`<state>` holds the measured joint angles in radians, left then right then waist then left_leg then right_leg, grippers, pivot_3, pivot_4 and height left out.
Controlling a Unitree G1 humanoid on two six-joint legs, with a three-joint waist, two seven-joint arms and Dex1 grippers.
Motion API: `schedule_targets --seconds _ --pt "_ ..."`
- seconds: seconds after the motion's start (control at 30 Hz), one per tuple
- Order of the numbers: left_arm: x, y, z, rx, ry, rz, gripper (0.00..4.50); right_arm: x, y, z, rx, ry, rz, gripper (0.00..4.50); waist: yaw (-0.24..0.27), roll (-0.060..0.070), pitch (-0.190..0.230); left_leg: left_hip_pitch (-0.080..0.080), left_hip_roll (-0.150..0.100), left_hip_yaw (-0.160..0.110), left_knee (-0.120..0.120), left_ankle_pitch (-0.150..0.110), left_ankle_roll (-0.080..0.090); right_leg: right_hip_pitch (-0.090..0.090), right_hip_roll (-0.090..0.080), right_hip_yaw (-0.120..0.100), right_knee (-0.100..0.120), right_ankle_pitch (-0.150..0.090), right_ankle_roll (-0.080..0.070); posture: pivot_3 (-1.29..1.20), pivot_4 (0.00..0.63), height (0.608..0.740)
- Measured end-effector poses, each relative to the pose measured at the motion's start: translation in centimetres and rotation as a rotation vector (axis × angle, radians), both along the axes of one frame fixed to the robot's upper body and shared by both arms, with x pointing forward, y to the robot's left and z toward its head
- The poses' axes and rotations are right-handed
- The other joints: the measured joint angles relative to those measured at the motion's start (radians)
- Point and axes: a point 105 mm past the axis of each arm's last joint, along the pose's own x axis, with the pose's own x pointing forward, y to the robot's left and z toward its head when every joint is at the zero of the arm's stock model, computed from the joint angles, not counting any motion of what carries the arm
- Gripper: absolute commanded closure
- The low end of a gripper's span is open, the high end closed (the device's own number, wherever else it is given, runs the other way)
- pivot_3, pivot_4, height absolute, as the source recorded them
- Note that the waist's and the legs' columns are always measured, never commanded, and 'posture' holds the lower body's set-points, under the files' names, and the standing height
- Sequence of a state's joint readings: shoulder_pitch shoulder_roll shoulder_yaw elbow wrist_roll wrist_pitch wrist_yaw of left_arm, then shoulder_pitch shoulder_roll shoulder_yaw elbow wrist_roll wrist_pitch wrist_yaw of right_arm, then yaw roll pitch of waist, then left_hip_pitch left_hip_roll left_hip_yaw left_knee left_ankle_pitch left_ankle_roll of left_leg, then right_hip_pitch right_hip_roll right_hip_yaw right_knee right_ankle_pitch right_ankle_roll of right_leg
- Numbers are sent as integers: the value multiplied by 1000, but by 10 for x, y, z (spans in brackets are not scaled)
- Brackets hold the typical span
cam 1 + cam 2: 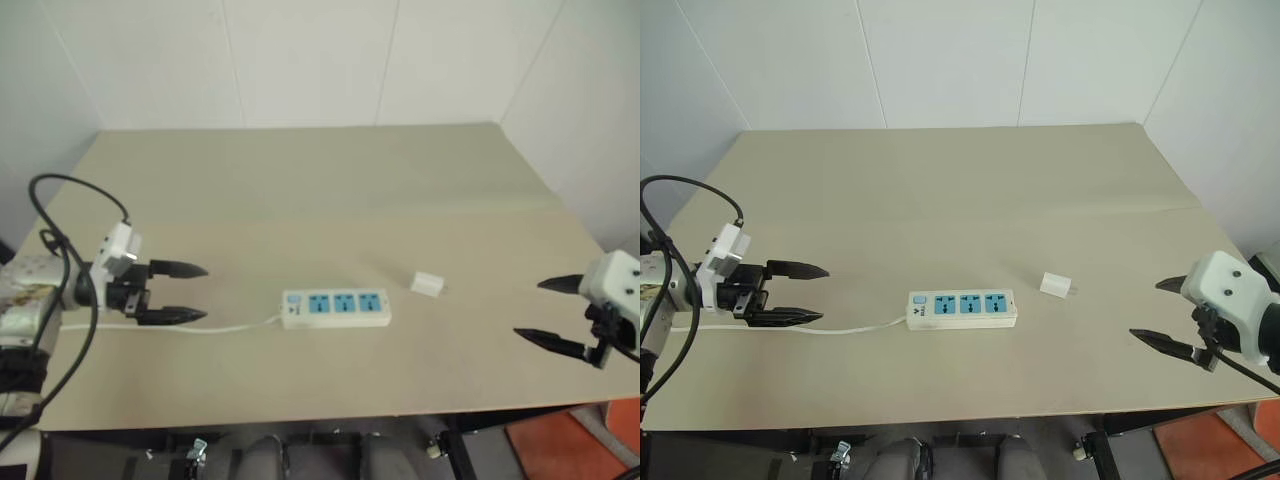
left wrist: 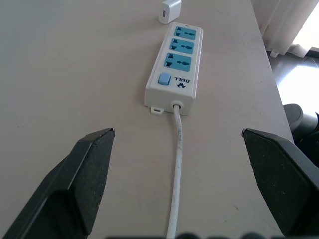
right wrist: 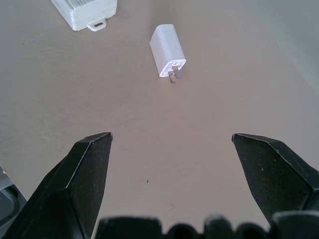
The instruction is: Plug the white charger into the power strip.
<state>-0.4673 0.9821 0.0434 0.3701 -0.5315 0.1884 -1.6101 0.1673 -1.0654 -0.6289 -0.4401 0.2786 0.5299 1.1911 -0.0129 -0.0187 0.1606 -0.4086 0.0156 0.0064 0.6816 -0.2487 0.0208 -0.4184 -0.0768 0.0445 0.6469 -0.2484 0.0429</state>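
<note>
white charger (image 1: 1057, 285) beside power strip (image 1: 961, 308), unplugged

White boxy tool (image 1: 175, 293) housings with tapered black fingers (image 1: 180, 268) (a looping black cable (image 1: 70, 185) on the left arm)

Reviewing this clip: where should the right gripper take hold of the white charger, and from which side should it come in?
Probably across the white charger's two broad flat sides at mid-body, from above. It lies flat on the table, apart from the power strip, prongs toward the open right gripper, so a grip on the body keeps the prongs free.
</note>
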Motion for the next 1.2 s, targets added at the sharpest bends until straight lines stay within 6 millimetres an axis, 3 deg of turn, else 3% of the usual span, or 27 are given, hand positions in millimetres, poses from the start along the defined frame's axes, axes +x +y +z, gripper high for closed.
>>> schedule_targets --seconds 0.47,0.83,1.2 --pt "4 -1 -4 -23 -31 -2 20 -2 -3 -7 -1 21 -18 0 1 0 0 1 0 0 0 0 0 1 0 0 0 0 0 0 150 740" --pt "40 -76 -33 -109 -161 -209 20 1 3 -7 7 -19 -30 0 14 -2 1 8 -1 -2 3 0 0 13 0 -2 -2 0 0 0 150 740" --pt "50 -122 -63 -110 -162 -303 20 -4 13 -13 -8 -25 -23 0 6 -3 2 8 -2 -3 3 0 0 14 0 -2 -2 0 0 0 150 740"
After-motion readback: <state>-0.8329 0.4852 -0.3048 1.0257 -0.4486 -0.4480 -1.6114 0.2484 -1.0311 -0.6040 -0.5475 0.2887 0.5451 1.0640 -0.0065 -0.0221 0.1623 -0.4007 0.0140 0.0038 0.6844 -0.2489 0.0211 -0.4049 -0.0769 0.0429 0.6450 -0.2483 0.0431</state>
